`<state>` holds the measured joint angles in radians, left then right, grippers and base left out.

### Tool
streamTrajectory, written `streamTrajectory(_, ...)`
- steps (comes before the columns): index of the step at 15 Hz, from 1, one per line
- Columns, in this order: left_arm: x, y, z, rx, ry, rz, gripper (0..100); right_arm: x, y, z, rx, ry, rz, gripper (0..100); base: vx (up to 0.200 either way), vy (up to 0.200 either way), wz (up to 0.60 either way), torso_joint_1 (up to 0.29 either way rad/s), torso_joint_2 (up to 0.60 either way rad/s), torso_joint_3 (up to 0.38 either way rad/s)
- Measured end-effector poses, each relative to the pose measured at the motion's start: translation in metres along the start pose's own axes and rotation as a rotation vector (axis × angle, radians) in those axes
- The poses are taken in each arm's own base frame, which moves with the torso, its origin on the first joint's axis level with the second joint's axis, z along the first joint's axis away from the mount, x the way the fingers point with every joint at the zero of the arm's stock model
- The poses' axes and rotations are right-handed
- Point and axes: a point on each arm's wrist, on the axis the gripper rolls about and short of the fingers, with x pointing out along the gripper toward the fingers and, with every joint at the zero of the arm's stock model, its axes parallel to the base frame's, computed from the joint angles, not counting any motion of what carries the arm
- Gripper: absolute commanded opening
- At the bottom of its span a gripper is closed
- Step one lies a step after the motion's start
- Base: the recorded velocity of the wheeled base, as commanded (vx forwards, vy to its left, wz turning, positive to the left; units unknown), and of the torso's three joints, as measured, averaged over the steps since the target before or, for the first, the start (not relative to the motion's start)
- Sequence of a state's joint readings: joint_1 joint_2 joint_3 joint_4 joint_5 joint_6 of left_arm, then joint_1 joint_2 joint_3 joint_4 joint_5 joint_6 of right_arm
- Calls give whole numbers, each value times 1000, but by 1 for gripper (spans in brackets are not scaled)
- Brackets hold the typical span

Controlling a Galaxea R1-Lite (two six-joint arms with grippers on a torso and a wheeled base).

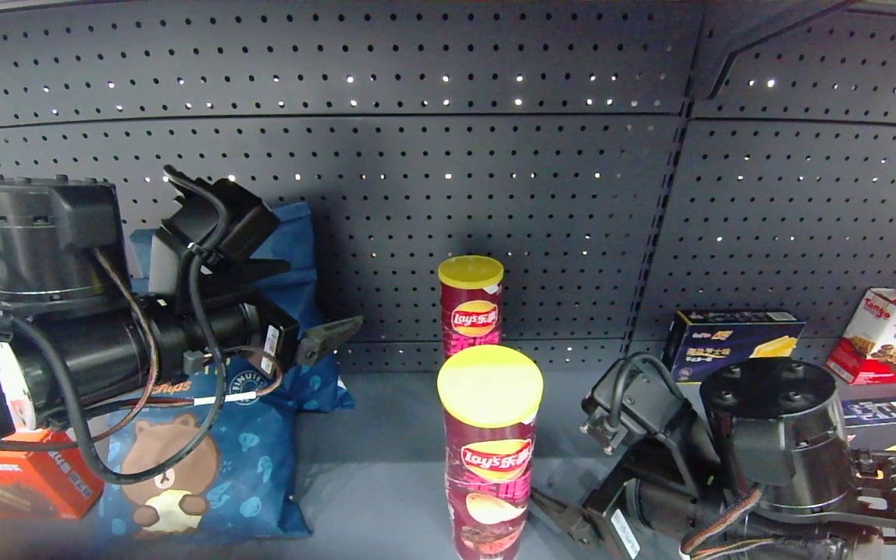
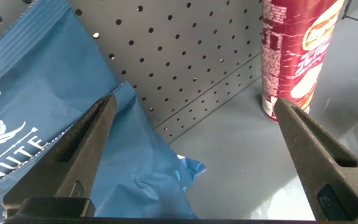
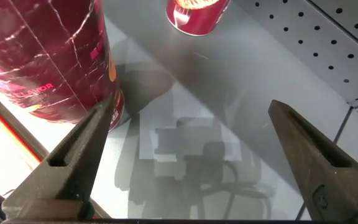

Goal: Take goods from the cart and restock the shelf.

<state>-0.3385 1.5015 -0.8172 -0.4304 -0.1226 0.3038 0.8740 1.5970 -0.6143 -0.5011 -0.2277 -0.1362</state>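
The grey shelf runs the full width, backed by a dark pegboard panel with light pricking through its holes; its deck is flat, somewhat glossy and bare between the goods. Two blue snack bags lean at the left, the bear-printed one in front of the taller one, faces outward as stock should sit. The left gripper hangs just beside them, fingers apart and holding nothing. The right gripper sits low at the shelf's front, fingers likewise spread and empty, with the front chip can standing just beside one finger. I judge that can freshly placed: it is upright, in line ahead of the rear chip can, forming a row. To the right rest a dark blue wafer box and a red-and-white biscuit box; an orange box lies far left.
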Motion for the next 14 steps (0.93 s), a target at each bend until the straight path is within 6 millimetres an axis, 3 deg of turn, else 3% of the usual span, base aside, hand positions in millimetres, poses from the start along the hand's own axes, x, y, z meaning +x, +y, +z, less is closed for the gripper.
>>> streamTrajectory(14, 0, 0, -1, -1, 3, 0, 100, 4, 3, -1, -6, 1, 9, 100, 0, 0, 0, 0, 0, 0)
